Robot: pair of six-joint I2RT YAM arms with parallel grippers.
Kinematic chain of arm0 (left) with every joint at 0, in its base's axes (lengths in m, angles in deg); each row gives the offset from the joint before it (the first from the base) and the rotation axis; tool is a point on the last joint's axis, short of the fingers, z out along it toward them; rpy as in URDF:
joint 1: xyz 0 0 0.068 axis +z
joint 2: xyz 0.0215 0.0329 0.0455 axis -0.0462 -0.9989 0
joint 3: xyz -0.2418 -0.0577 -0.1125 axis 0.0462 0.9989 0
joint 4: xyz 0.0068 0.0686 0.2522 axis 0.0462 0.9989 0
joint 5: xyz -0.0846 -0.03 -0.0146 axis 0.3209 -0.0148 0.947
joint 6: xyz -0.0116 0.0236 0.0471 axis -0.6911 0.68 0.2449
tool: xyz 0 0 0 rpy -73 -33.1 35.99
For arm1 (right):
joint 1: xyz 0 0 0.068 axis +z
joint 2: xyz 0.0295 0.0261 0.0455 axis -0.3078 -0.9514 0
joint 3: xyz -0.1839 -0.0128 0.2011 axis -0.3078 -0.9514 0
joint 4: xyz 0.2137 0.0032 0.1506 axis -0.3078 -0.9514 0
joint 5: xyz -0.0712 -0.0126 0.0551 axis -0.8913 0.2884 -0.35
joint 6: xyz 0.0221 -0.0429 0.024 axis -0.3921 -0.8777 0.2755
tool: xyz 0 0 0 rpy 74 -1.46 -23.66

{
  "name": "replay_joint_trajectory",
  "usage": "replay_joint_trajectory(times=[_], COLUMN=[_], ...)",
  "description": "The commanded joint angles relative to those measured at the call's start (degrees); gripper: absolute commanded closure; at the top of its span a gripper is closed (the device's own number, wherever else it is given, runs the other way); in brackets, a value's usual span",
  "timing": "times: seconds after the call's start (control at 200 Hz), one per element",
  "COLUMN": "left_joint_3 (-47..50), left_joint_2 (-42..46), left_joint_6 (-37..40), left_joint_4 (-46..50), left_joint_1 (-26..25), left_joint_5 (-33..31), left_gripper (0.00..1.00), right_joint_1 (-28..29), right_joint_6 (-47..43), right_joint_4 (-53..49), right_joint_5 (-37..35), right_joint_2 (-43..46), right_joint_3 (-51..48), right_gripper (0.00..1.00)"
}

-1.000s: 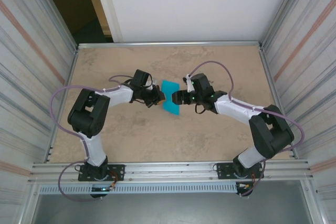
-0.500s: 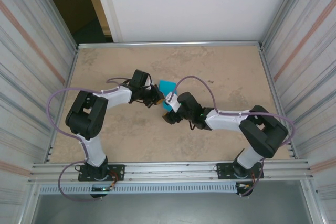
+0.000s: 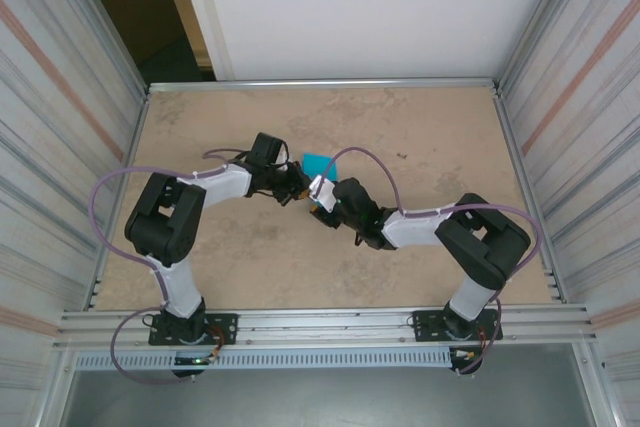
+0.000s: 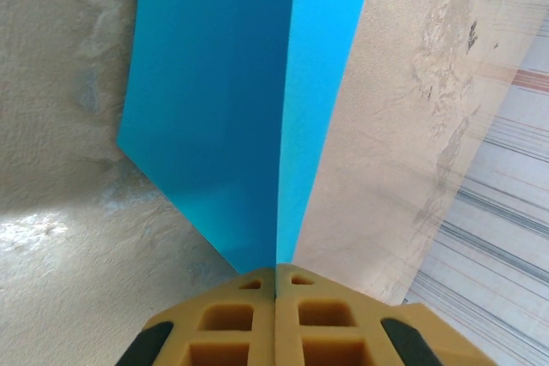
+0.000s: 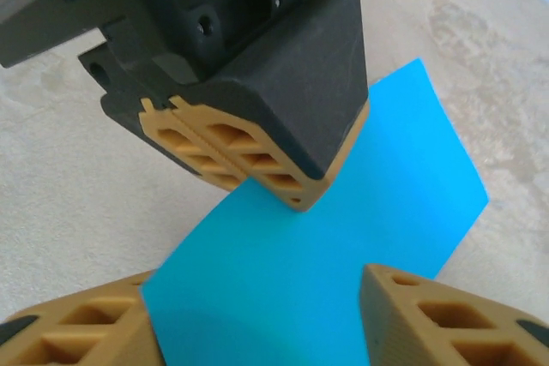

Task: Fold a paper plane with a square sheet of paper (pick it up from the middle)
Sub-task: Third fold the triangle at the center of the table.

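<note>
Left arm reaches low, elbow folded back, and ends at the left edge of the square sheet of paper. The left jaws are pinched together on the sheet's creased corner.

Right arm is bent sharply and lies low over the bench, wrist at the sheet's near edge. The right jaws stand apart, straddling the sheet. I cannot tell whether they touch it.

The tabletop is a mottled, sandy beige, matte under soft, even light. Striped cloth curtains close it in on the left and the right. A plain white wall stands behind, with a dark doorway beside it. An aluminium rail runs along the near edge.
</note>
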Motion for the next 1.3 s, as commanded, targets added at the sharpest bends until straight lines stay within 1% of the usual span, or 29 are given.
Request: replay_joint_trajectory(times=[0.0,0.06,0.13,0.266,0.456,0.907,1.057,1.117,1.218,1.248,1.298], left_joint_3=[0.03,0.06,0.06,0.07,-0.01,-0.31,-0.39,-0.29,-0.36,-0.27,-0.04], left_joint_2=[1.33,1.31,1.45,1.52,1.53,1.05,1.02,0.96,1.64,2.07,3.05], left_joint_6=[-0.09,0.11,0.21,0.26,0.39,0.4,0.51,0.51,0.75,0.82,1.45], left_joint_4=[0.29,0.38,0.56,0.78,0.91,1.09,1.31,1.42,1.8,2.03,2.78], left_joint_1=[-0.37,-0.33,-0.37,-0.36,-0.49,-0.9,-0.9,-0.9,-0.74,-0.5,0.17], left_joint_5=[0.01,0.01,0.01,0.01,-0.01,0.19,0.11,0.08,-0.07,-0.29,-0.5], left_gripper=[0.97,0.97,0.96,0.95,0.94,0.94,0.93,0.93,0.88,0.85,0.78], right_joint_1=[0.48,0.47,0.51,0.57,0.53,0.51,0.52,0.56,0.49,0.45,0.4], right_joint_6=[-1.06,-0.99,-1.01,-0.74,0.39,1.53,1.73,1.82,2.04,2.08,2.42], right_joint_4=[3.45,3.89,3.9,3.69,3.11,2.98,3.08,3.02,2.74,2.63,2.41], right_joint_5=[-1.13,-1.33,-1.16,0.18,1.64,2.3,2.2,2.07,2.24,2.7,3.68], right_joint_2=[1.6,1.77,1.8,2.05,2.26,1.73,1.83,1.92,2.13,2.32,2.48], right_joint_3=[-1.89,-2.22,-2.08,-2.14,-1.69,-0.61,-0.71,-0.85,-0.98,-1.28,-1.61], right_gripper=[0.56,0.63,0.65,0.67,0.67,0.66,0.7,0.76,0.83,0.84,0.85])
